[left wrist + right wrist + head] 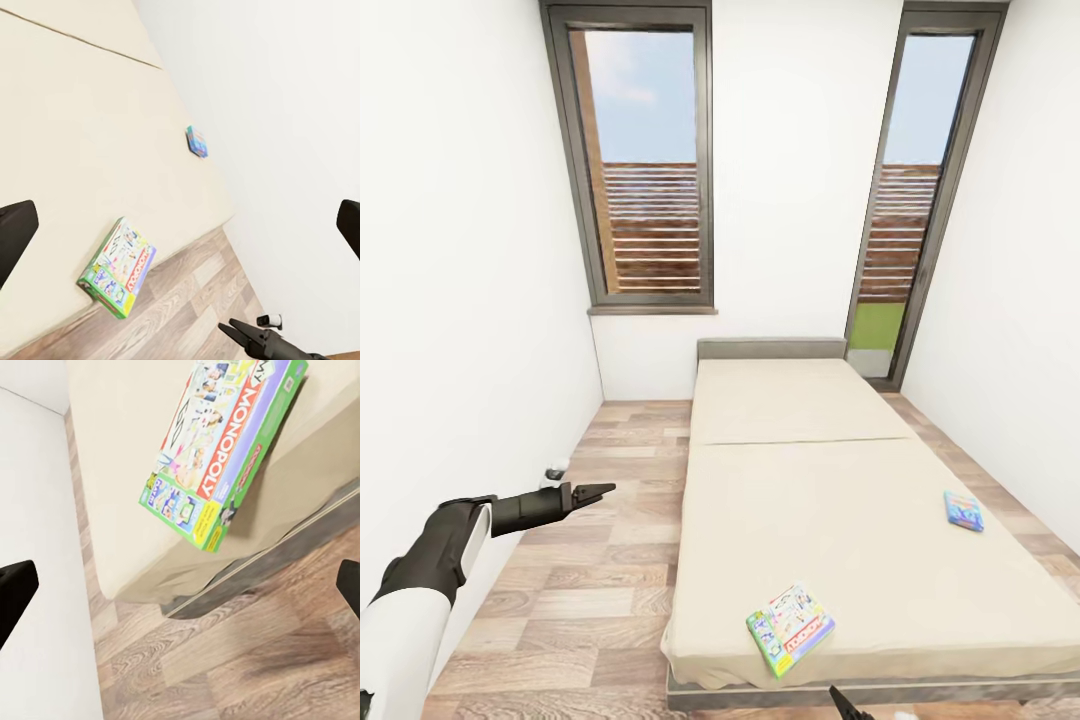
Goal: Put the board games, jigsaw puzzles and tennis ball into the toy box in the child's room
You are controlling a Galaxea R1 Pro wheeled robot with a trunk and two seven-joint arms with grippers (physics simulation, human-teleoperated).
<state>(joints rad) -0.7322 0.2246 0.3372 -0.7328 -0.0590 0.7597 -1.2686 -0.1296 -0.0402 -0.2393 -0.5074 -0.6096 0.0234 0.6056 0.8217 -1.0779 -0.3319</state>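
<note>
Beige bed [830,500] between two white walls, white-green board game [790,629] overhanging its foot edge, smaller blue board game [963,510] near the far side, left pincer [600,491] open over wood floor [590,600], right pincer [180,585] spread wide, released.

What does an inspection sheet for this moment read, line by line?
Surface: beige bed, bare apart from two boxes.
Job's things: white-green game near the bed's foot edge, one corner at the edge; blue game by the bed's right side. Both flat, untouched.
Clutter: nothing seen.
Hands: left hand over the floor, empty, open; right hand, open, empty.
Cables: nothing seen.
Surroundings: wood floor, white walls, two windows.
</note>
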